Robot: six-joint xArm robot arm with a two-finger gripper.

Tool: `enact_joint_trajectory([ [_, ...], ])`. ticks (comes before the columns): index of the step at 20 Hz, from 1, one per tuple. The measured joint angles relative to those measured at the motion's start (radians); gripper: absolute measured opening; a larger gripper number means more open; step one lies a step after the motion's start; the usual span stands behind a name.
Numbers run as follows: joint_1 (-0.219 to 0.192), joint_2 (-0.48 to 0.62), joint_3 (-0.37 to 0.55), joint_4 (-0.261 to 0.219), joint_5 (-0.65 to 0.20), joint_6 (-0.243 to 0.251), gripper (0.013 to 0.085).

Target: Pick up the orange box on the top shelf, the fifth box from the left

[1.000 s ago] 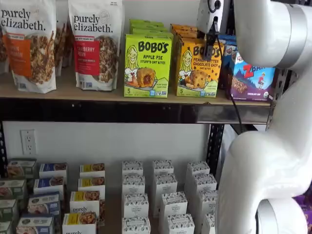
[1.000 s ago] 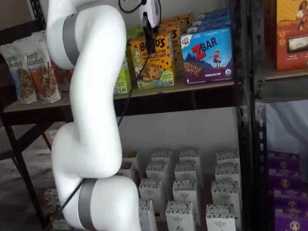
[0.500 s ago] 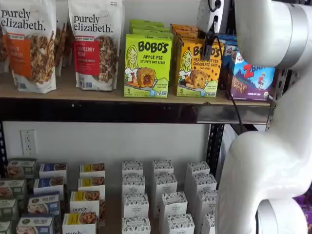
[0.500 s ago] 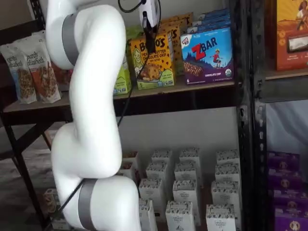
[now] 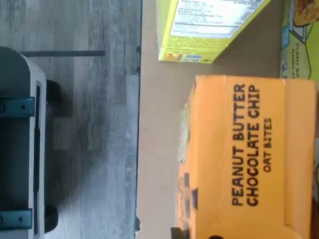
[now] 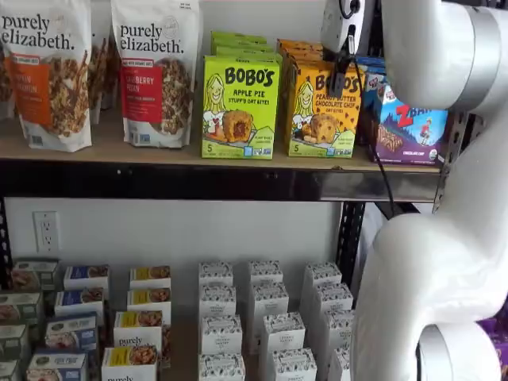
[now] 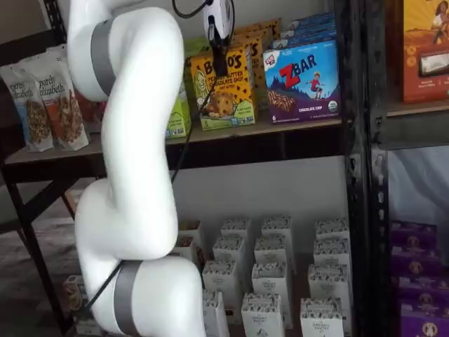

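The orange box stands on the top shelf between a lime-green Bobo's box and a Zbar box, with more alike behind it. It shows in both shelf views. My gripper hangs in front of the box's upper face; only a black finger shows side-on, so its opening cannot be told. It also shows in a shelf view. The wrist view shows the box's top panel printed "Peanut Butter Chocolate Chip" on the tan board.
A lime-green Apple Pie box stands to the left and a Zbar box to the right. Granola bags fill the shelf's left. Small white cartons sit on the lower level. My white arm stands before the shelves.
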Motion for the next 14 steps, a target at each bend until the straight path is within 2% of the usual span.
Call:
enact_joint_trajectory([
  [6, 0.001, 0.003, -0.006, -0.005, 0.01, 0.0, 0.041],
  [14, -0.01, -0.013, -0.018, 0.018, 0.04, -0.004, 0.041],
])
